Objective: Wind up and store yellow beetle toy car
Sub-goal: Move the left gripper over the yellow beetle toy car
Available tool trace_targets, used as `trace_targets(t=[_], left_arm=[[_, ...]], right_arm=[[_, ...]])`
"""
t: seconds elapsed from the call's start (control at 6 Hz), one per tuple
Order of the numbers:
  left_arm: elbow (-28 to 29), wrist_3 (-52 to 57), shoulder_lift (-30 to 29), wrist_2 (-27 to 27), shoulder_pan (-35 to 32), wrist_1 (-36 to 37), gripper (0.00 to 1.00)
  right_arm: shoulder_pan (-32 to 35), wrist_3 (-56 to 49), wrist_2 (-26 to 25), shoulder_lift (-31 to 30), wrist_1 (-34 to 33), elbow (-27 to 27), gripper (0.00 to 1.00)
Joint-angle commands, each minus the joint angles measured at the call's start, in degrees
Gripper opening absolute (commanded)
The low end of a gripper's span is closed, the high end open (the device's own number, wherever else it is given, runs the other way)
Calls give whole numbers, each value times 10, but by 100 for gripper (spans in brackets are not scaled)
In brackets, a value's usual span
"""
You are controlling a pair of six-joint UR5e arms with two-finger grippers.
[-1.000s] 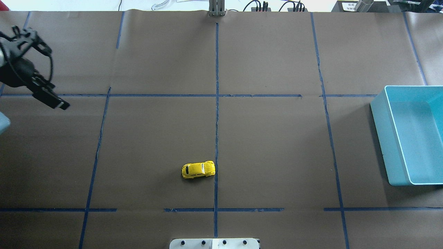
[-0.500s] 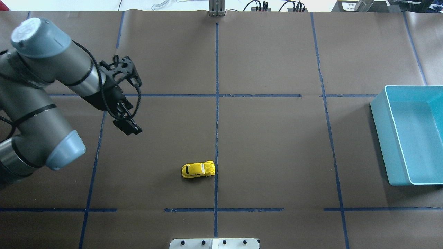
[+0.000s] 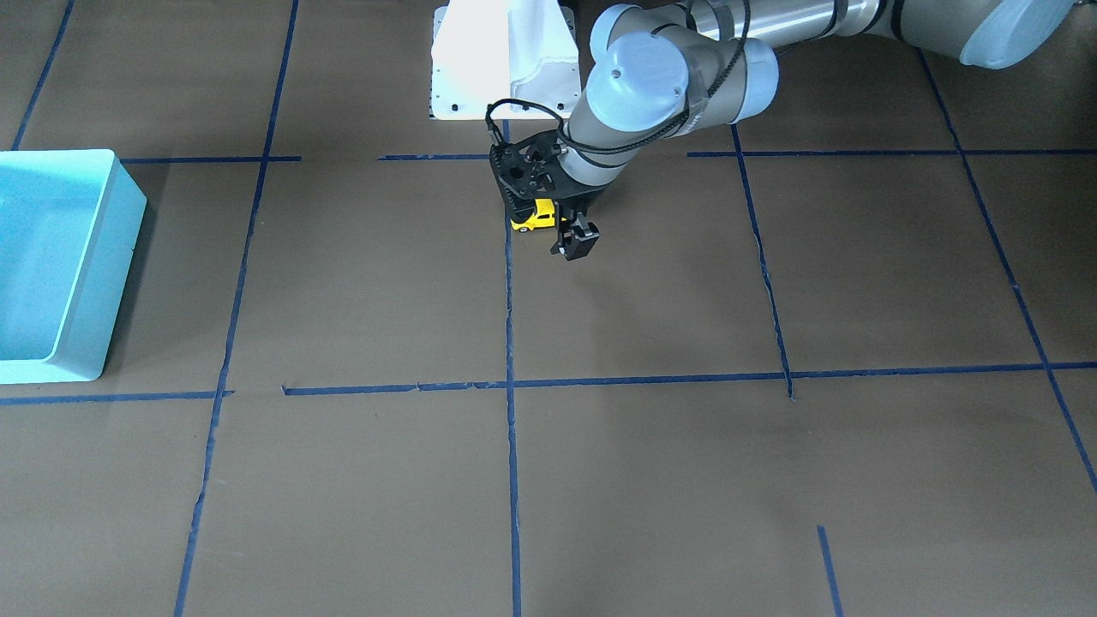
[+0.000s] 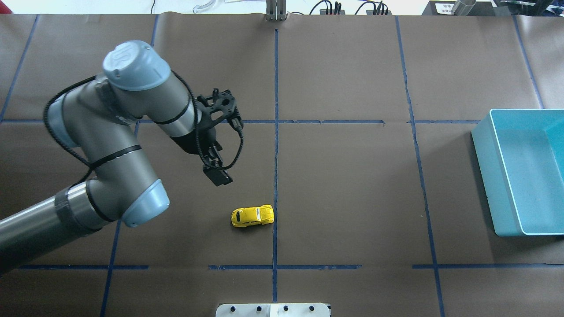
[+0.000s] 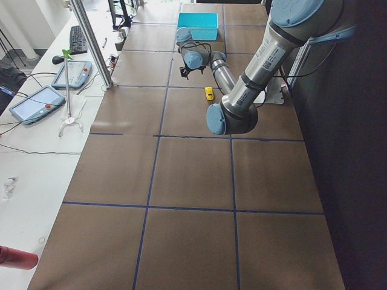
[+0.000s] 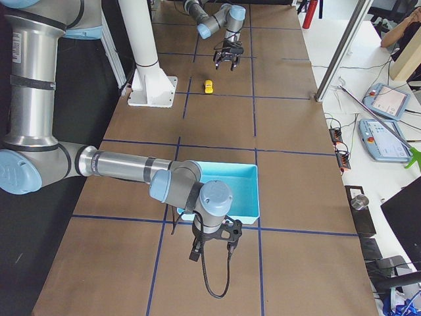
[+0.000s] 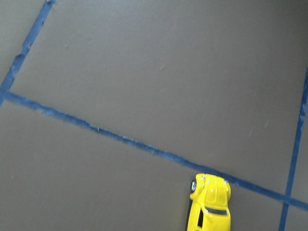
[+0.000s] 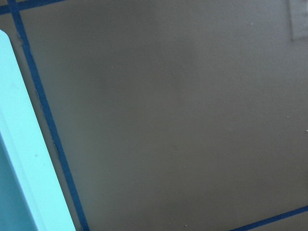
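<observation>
The yellow beetle toy car (image 4: 252, 215) stands on its wheels on the brown table, just left of the middle tape line. It also shows at the bottom of the left wrist view (image 7: 210, 204). My left gripper (image 4: 217, 177) hangs open and empty above the table, a little beyond and to the left of the car. From the front the left gripper (image 3: 574, 242) and its mount hide part of the car (image 3: 538, 216). My right gripper (image 6: 212, 249) shows only in the exterior right view, next to the blue bin (image 6: 223, 191). I cannot tell whether it is open or shut.
The blue bin (image 4: 484, 176) sits at the table's right edge with nothing visible inside; its rim (image 8: 24, 144) fills the left of the right wrist view. The white robot base plate (image 3: 497, 68) is in front of the car. Blue tape lines grid the table.
My left arm has swung in from the table's left edge toward the middle, bringing its gripper close to the car. The car has not moved.
</observation>
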Motion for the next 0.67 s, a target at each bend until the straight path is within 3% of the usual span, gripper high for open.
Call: trace_targets(t=[0.0, 0.17, 0.5], left_arm=[[10, 23, -77, 72, 30, 111, 100], [6, 65, -105, 151, 73, 166, 100], [6, 135, -82, 252, 135, 169, 100]], right_arm=[[0, -1, 0, -16, -32, 58, 100], [0, 0, 7, -17, -37, 52, 100], [0, 1, 19, -16, -33, 56, 100]])
